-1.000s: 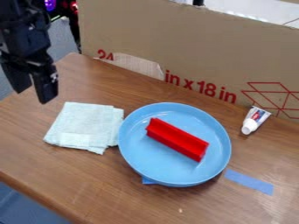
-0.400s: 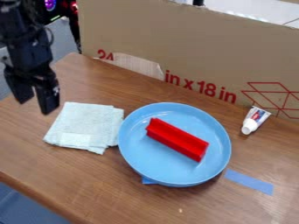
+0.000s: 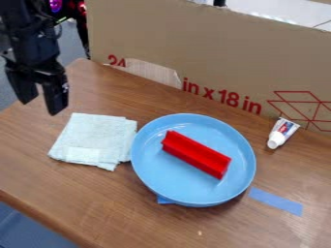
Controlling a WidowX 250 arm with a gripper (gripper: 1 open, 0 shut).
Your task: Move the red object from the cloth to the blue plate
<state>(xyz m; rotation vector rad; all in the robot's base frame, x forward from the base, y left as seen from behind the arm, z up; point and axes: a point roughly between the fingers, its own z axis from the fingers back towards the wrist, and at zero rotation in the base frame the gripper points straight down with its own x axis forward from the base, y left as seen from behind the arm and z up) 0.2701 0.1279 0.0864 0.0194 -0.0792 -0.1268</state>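
Only one view is given, the camera looking down across the wooden table (image 3: 52, 189) from its near edge.

In this view the red object (image 3: 195, 154) is seen lying inside the blue plate (image 3: 153, 172), slightly toward the centre and angled so that its ends run from about ten o'clock to about four o'clock on the plate. It rests flat on the plate's floor and touches nothing else. The cloth (image 3: 92, 139) lies just beside the plate at the plate's nine o'clock, and nothing is seen on top of it; its surface is bare and a little rumpled at the corners.

The gripper (image 3: 42, 97) is seen at about eleven o'clock from the cloth, above the table and clear of the cloth's far left corner. Its jaws are spread apart and nothing is held between them.

The transfer named in the task is therefore judged to be done as far as can be seen: the red block is off the cloth and on the plate. Nothing appears to be left except the arm's retreat.

Behind the plate a cardboard box (image 3: 214, 58) is standing, a small white tube (image 3: 280, 133) is lying at the plate's two o'clock, and a strip of blue tape (image 3: 276, 202) is stuck at its five o'clock.
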